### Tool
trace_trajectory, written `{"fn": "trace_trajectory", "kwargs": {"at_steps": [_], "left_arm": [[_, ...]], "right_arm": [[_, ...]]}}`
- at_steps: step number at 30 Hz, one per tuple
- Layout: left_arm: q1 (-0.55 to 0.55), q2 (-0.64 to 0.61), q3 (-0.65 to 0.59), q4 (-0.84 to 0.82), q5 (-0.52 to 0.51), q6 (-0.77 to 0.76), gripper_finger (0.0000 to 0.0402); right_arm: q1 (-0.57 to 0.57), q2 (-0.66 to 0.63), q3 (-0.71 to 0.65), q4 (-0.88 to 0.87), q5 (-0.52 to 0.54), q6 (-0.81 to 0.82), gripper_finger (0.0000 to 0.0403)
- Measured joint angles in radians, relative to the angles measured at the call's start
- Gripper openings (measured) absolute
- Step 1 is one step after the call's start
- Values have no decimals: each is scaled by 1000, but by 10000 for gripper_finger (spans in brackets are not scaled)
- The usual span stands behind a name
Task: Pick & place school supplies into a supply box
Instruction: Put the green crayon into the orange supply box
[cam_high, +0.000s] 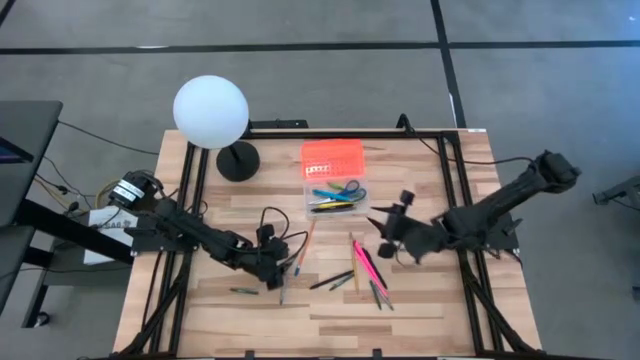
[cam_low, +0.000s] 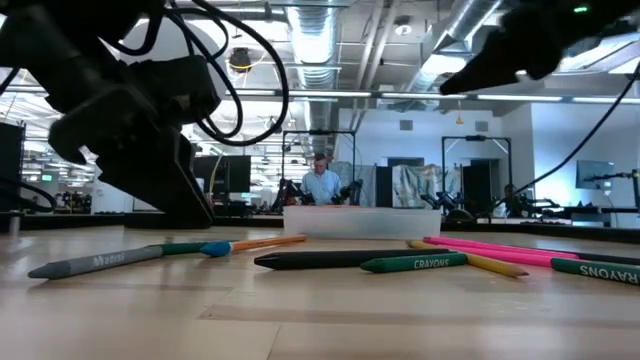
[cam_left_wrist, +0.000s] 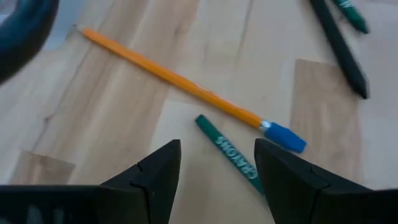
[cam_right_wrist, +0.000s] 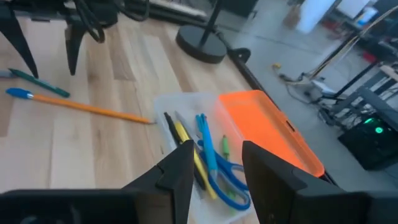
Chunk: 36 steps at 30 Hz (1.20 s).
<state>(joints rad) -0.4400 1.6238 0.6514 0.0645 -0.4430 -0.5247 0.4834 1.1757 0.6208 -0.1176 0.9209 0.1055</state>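
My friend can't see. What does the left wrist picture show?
The open left gripper hovers over a green crayon on the wooden table. Beside it lies an orange pencil with a blue cap; a black pen lies farther off.

I saw the L pincer (cam_left_wrist: 217, 165) sat just above a crayon (cam_left_wrist: 229, 154), pencil (cam_left_wrist: 180, 81) lying beyond it. R pincer (cam_right_wrist: 214, 163) hung beside the supply box (cam_right_wrist: 186, 106); scissors (cam_right_wrist: 224, 180) & pens lay inside.

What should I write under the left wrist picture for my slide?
Open left tool hovering over a green crayon beside an orange pencil.
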Motion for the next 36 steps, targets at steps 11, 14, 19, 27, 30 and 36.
{"fn": "trace_trajectory", "kwargs": {"at_steps": [11,14,19,27,30,36], "left_arm": [[0,80,0,91,51,-9,200],[-2,111,10,95,27,-17,200],[-2,117,11,91,27,-43,198],[40,117,88,-143,102,-148,139],[61,118,126,-223,146,-154,115],[109,119,182,-330,284,-139,79]], "right_arm": [[327,30,-128,-9,370,340,129],[382,54,-136,-10,429,375,129],[432,62,-136,-3,466,386,129],[466,62,-136,-5,450,437,129],[479,66,-136,-2,440,446,129],[499,113,-135,-1,440,461,129]]}}
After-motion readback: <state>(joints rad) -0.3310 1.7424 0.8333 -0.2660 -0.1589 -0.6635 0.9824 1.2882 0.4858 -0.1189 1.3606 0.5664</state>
